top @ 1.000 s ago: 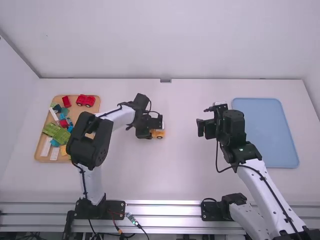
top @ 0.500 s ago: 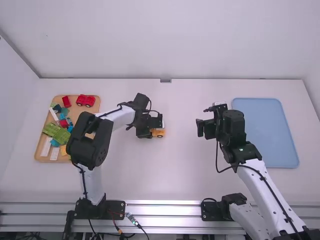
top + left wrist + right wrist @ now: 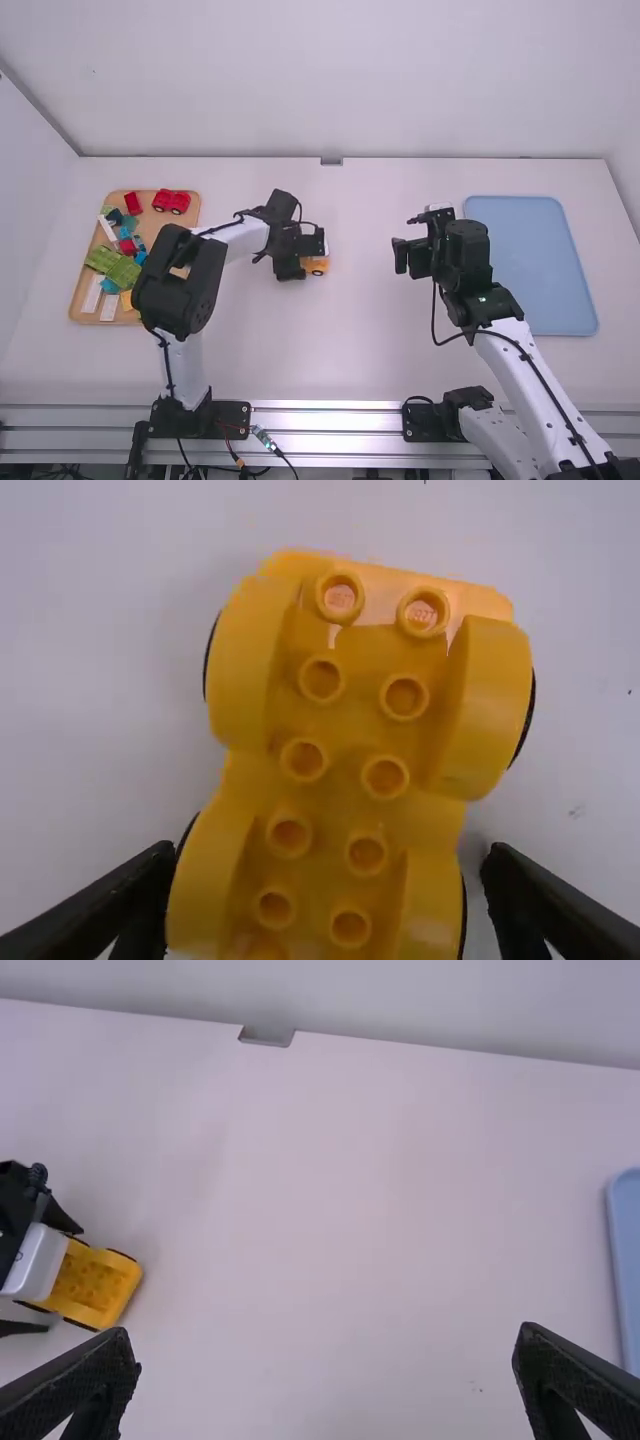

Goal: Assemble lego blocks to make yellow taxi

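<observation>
1. Left gripper (image 3: pixel 328 855) has its fingers apart, one on each side of the yellow car base (image 3: pixel 345 730), near its end. I see a sliver of space by one finger; whether the other touches, I can't tell. I don't count it as a grip.
2. If I close from here, I expect the finger nearer its wheel arch to push first, and the base could roll or swing round, since it has wheels and nothing braces it.
3. Pinching so near one end, I'd worry about the far end dipping or twisting on a lift. Pressing down off-centre could likewise tip it.
4. That base sits on the white table (image 3: pixel 350 340), between the two arms, with bare studs facing up; a block set down askew on them would probably jam.
5. Right gripper (image 3: pixel 325 1345) stands wide open and empty, well apart from the base. Bringing it in to steady things risks knocking the left one.
6. Farther out, loose blocks (image 3: pixel 112 262) crowd the wooden tray (image 3: pixel 86 287); a careless pick there could drag neighbours along.
</observation>
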`<state>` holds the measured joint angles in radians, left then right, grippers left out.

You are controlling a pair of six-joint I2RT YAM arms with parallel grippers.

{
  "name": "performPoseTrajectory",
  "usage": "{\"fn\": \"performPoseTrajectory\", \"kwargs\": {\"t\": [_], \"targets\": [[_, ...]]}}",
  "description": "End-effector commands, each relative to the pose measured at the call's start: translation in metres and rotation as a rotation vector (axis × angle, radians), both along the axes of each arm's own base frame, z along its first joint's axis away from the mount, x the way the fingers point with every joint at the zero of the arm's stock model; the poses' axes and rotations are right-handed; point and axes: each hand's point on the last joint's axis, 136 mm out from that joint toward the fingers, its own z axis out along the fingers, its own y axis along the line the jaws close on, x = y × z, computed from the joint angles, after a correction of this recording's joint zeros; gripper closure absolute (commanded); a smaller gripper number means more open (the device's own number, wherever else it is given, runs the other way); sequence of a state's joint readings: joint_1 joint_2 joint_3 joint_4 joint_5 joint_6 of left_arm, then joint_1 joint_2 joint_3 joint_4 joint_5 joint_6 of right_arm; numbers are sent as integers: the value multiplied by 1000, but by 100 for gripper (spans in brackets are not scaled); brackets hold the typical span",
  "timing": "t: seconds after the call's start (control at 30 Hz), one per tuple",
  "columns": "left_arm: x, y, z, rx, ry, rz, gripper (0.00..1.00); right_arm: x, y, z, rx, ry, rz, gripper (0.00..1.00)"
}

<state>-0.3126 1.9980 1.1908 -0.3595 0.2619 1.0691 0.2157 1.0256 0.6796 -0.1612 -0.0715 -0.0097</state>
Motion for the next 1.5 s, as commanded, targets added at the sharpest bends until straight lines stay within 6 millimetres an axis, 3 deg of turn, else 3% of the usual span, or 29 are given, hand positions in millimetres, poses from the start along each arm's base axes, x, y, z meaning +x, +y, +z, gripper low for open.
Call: {"fn": "performPoseTrajectory", "kwargs": {"t": [0.0, 0.03, 0.4, 0.6, 0.73, 0.9, 0.97, 1.0, 1.1, 1.27, 1.33, 1.4, 1.47], "targets": [[-8, 4, -6, 19, 15, 1, 5, 5, 2, 16, 11, -33, 3, 1], [-8, 5, -6, 21, 14, 2, 0, 5, 2, 16, 11, -33, 4, 1], [5, 3, 28, 43, 39, 5, 1, 5, 2, 16, 10, -34, 4, 1], [42, 25, 57, 133, -45, 165, 1, 5, 2, 16, -8, -40, 16, 1], [67, 44, 81, 90, -67, 340, 1, 5, 2, 17, -7, -44, 15, 1], [100, 104, 111, 82, -137, 541, 1, 8, 3, 21, -3, -63, 16, 1], [123, 144, 135, 44, -199, 707, 1, 9, 3, 23, 0, -73, 16, 1], [126, 150, 138, 33, -205, 734, 1, 9, 3, 23, 0, -73, 16, 1], [138, 202, 169, -136, -185, 1027, 1, 10, 4, 25, 7, -83, 12, 1], [107, 267, 175, -257, -10, 1422, 1, 11, 4, 26, 6, -86, 15, 1], [96, 281, 171, -242, 20, 1526, 1, 11, 4, 26, 6, -86, 14, 1], [72, 304, 157, -132, 46, 1686, 1, 11, 3, 26, 6, -88, 14, 1], [60, 313, 150, -57, 33, 1754, 1, 11, 3, 27, 6, -89, 14, 1]]}}
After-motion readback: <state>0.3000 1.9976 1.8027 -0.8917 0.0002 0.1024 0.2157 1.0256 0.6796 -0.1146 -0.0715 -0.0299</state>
